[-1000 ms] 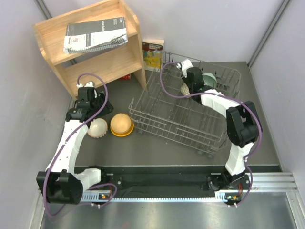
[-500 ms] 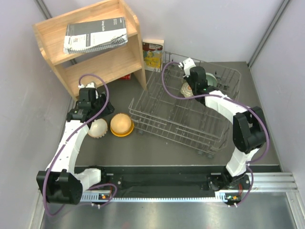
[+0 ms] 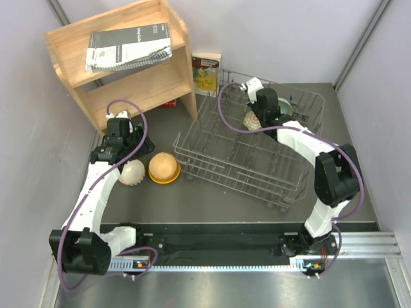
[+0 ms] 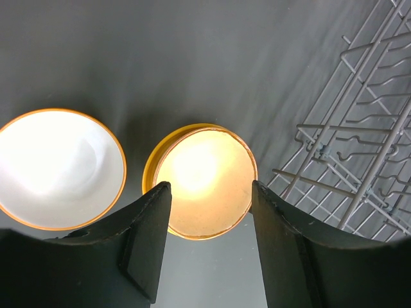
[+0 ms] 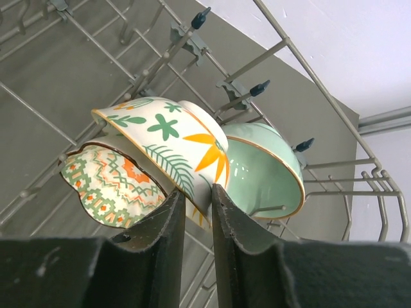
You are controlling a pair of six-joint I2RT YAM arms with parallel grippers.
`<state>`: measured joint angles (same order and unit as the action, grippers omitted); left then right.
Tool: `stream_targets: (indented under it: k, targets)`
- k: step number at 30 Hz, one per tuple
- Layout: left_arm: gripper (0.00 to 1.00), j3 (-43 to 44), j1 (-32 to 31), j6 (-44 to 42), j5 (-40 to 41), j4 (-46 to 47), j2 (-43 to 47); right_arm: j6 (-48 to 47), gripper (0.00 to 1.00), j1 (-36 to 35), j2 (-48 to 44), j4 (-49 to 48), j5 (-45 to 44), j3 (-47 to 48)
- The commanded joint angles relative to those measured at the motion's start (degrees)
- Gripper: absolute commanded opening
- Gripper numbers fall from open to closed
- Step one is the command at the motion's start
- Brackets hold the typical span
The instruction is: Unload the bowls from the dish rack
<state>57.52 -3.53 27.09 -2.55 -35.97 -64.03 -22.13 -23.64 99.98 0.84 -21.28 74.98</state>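
Observation:
The grey wire dish rack (image 3: 239, 162) stands right of centre. My right gripper (image 3: 262, 110) reaches into its far end and is shut on the rim of a cream bowl with green leaves and orange flower (image 5: 168, 133). A scalloped bowl with orange-green pattern (image 5: 108, 187) leans on its left and the pale teal-green bowl (image 5: 264, 168) on its right. The orange-yellow bowl (image 3: 164, 167) and the tan-peach bowl (image 3: 131, 172) stand on the table left of the rack. My left gripper (image 4: 210, 196) hovers open above them. No white striped bowl shows.
A wooden shelf (image 3: 128, 64) with a spiral notebook (image 3: 128, 46) stands at the back left. A small book (image 3: 206, 74) leans against the back wall behind the rack. Rack tines (image 5: 199, 19) rise around the bowls. The rack's corner (image 4: 359, 141) is just right of the orange-yellow bowl.
My right gripper has shifted slightly right and up inside the rack, its elbow swinging right, staying at the leaf-patterned bowl. The left arm has not moved.

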Motion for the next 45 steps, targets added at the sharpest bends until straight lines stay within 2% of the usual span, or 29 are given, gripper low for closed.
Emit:
stream_targets:
  k: [1, 11, 12, 14, 18, 23, 32, 36, 41, 42, 45]
  targets:
    - [0.58, -0.4, -0.2, 0.2, -0.2, 2.9, 0.4, -0.4, 0.00, 0.3, -7.4, -10.9, -0.5, 2.5]
    - [0.57, -0.3, -0.3, 0.5, -0.7, 3.1, 0.0, -1.9, 0.00, 0.3, -8.6, -10.0, -0.6, 4.6]
    - [0.58, -0.4, -0.4, 0.4, -0.7, 3.1, 0.0, -1.9, 0.02, 0.3, -8.4, -9.3, -0.7, 5.1]
    - [0.58, -0.5, -0.4, 0.2, -0.5, 3.1, 0.1, -1.3, 0.32, 0.3, -8.8, -7.4, 0.8, 5.2]
    - [0.58, -0.9, -0.4, 0.4, -0.4, 3.2, -0.1, -0.5, 0.60, 0.3, -10.2, -6.4, 3.4, 3.3]
    - [0.57, -1.1, -0.5, 0.6, -0.7, 3.5, -0.4, 0.6, 0.67, 0.3, -8.1, -2.1, 4.8, 3.2]
    - [0.57, -0.8, -1.0, 0.6, -0.5, 4.1, -1.1, 2.4, 0.75, 0.3, -2.5, -2.6, 2.1, 3.2]
    - [0.57, -0.9, -1.1, 0.7, -0.2, 4.2, -0.5, 3.8, 0.82, 0.3, -0.4, -0.9, 2.9, 4.9]
    - [0.57, -0.6, -1.1, 0.2, 0.3, 3.8, -0.6, 4.9, 0.86, 0.3, 1.1, -1.2, 2.5, 4.7]
    - [0.57, -0.7, -1.1, 0.2, 0.4, 3.6, -0.5, 5.1, 0.90, 0.3, 1.1, -1.3, 2.0, 4.6]
    - [0.57, -0.9, -1.2, 0.4, 0.1, 3.7, -0.6, 5.3, 0.94, 0.5, 1.9, -1.7, 1.2, 4.7]
